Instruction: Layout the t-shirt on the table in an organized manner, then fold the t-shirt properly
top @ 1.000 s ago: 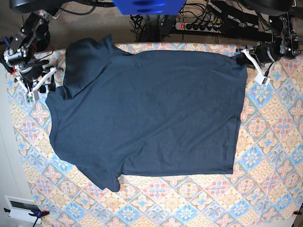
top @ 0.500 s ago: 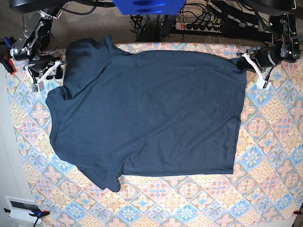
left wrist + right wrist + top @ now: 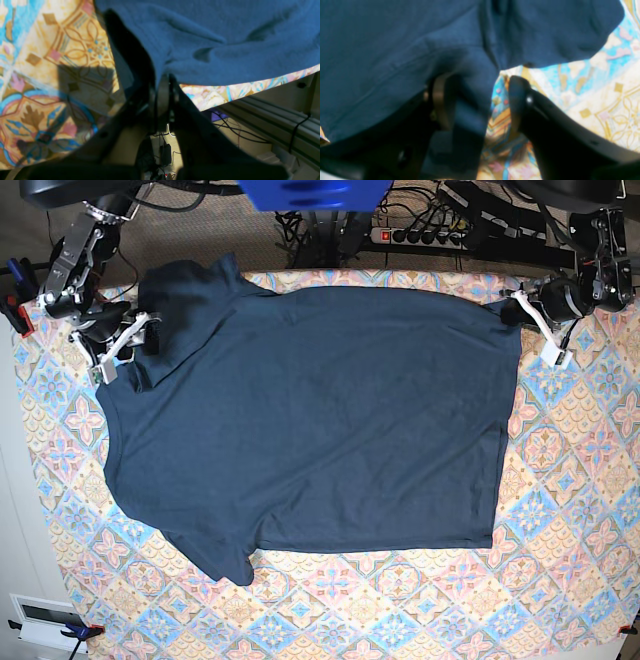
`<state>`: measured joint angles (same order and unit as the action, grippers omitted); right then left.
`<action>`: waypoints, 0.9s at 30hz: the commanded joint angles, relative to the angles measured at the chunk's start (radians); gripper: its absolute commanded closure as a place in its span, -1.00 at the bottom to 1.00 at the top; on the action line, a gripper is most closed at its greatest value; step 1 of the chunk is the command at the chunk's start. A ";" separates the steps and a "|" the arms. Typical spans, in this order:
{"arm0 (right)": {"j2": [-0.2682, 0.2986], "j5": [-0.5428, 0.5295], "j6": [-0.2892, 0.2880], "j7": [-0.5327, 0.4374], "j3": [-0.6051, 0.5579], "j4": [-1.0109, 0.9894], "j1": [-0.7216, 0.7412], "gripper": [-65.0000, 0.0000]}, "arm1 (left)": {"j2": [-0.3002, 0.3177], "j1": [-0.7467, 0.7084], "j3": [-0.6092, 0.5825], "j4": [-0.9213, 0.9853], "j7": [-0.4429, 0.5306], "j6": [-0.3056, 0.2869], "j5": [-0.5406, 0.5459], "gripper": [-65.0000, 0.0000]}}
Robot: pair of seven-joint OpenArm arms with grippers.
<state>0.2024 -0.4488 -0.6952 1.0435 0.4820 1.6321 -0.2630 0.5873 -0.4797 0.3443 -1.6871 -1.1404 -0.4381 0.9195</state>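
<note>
t-shirt (image 3: pixel 310 415) flat on table (image 3: pixel 580 480) | left gripper (image 3: pixel 162 85) clamped on its hem corner | right gripper (image 3: pixel 480 105) jaws apart, apparently straddling sleeve edge

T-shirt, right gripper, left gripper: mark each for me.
t-shirt (image 3: pixel 310 420), base view, middle of the body.
right gripper (image 3: pixel 480 105), right wrist view, gap between fingertips.
left gripper (image 3: pixel 162 82), left wrist view, pinched fingertips.

So the background stuff: there's a power strip (image 3: pixel 425 235) with a red switch on the floor, up and left of the right hand, with black cables (image 3: pixel 300 225) tangled beside it. A blue housing (image 3: pixel 315 194) sits top center between the hands. Way below the right hand, a white box (image 3: pixel 40 617) sits at the bottom corner.
</note>
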 commanded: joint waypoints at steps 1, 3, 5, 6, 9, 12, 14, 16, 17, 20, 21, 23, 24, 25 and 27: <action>0.016 -0.014 -0.003 -0.013 0.004 0.013 0.008 0.22 | 0.020 0.002 0.012 -0.015 0.009 -0.001 0.016 1.00; 0.016 -0.015 -0.003 -0.007 0.004 0.013 0.008 0.54 | 0.020 0.003 0.012 -0.015 0.009 -0.001 0.016 1.00; 0.016 -0.015 -0.003 -0.007 0.004 0.024 0.004 0.88 | 0.020 0.003 0.012 -0.015 0.009 -0.001 0.016 1.00; 0.016 -0.015 -0.003 -0.007 0.005 0.029 0.000 1.00 | 0.020 0.006 0.012 -0.015 0.009 -0.001 0.016 1.00; 0.016 -0.020 -0.003 -0.006 0.017 0.075 -0.017 0.97 | 0.020 0.022 0.009 -0.014 0.009 -0.001 0.014 1.00; 0.016 -0.084 -0.003 -0.007 0.059 0.115 -0.078 0.99 | 0.020 0.023 0.009 -0.014 0.009 -0.001 0.013 1.00; 0.016 -0.158 -0.003 -0.006 0.088 0.141 -0.114 0.99 | 0.020 0.023 0.009 -0.014 0.009 -0.001 0.014 1.00; 0.018 -0.206 -0.003 -0.006 0.119 0.161 -0.158 0.99 | 0.020 0.023 0.009 -0.014 0.009 -0.001 0.014 1.00; 0.019 -0.224 -0.003 -0.006 0.133 0.168 -0.175 0.99 | 0.020 0.023 0.009 -0.014 0.009 -0.001 0.014 1.00; 0.019 -0.259 -0.003 -0.006 0.177 0.204 -0.235 0.99 | 0.020 0.022 0.009 -0.015 0.009 -0.001 0.016 1.00; 0.019 -0.272 -0.003 -0.006 0.189 0.216 -0.258 0.99 | 0.020 0.020 0.012 -0.015 0.009 -0.001 0.017 1.00; 0.019 -0.298 -0.003 -0.006 0.211 0.236 -0.299 0.99 | 0.020 0.020 0.014 -0.015 0.009 -0.001 0.017 1.00; 0.019 -0.308 -0.003 -0.006 0.217 0.242 -0.313 0.99 | 0.020 0.020 0.014 -0.015 0.009 -0.001 0.017 1.00; 0.019 -0.316 -0.003 -0.006 0.222 0.248 -0.325 0.99 | 0.020 0.019 0.014 -0.015 0.009 -0.001 0.017 1.00; 0.019 -0.328 -0.003 -0.006 0.232 0.262 -0.356 0.99 | 0.020 0.008 0.016 -0.017 0.009 -0.001 0.019 1.00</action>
<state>0.2050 -0.7525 -0.6952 1.0603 0.7025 1.8725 -0.6167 0.5873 -0.4675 0.3447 -1.6875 -1.1404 -0.4385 0.9257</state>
